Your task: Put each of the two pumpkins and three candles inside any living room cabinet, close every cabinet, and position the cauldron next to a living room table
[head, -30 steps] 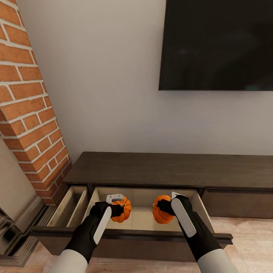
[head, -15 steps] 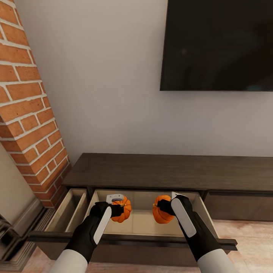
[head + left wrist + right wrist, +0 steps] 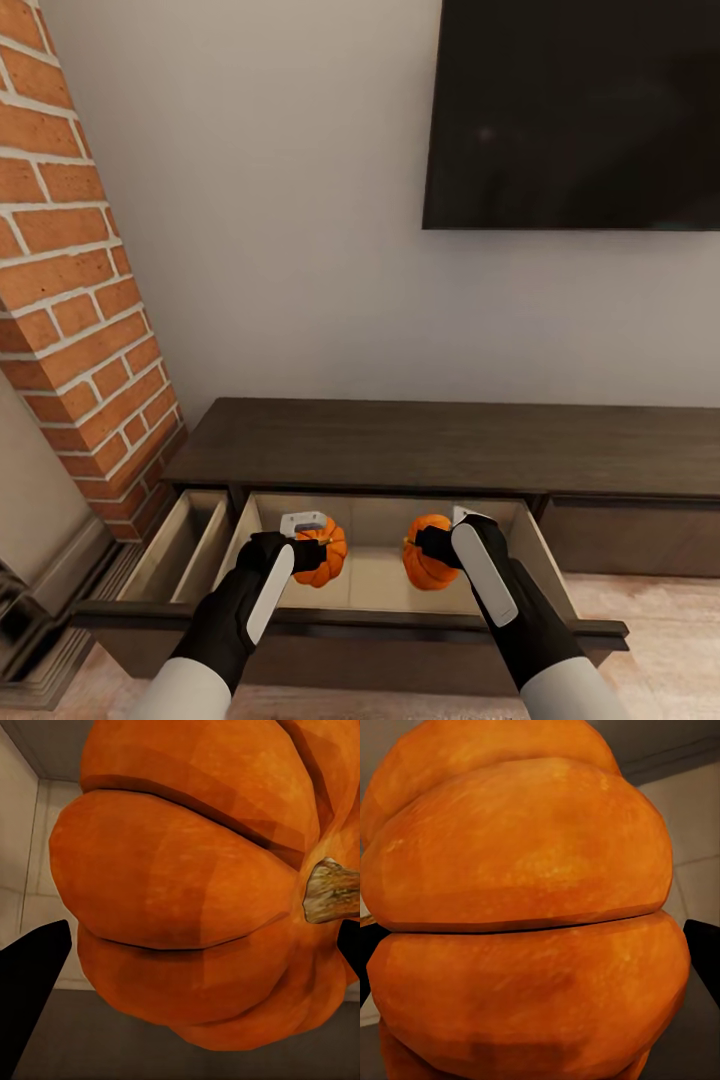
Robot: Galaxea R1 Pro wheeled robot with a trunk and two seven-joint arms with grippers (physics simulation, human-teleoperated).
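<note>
The left wrist view shows what the head view cannot: the short tan stem of the left pumpkin, pointing sideways, with a black fingertip at each flank and the pale drawer floor beyond. The right wrist view has the right pumpkin pressed close, its ribs running across, dark fingertips just at its sides.

From the head view, the left gripper is clamped on its pumpkin and the right gripper is clamped on its pumpkin, both held over the open middle drawer of the cabinet, at about 6 o'clock. The pumpkins sit well apart. A second drawer stands open at 8 o'clock.

A brick column rises at 9 o'clock, a dark television hangs on the pale wall at 1 o'clock, and light wood flooring shows at 4 o'clock.
</note>
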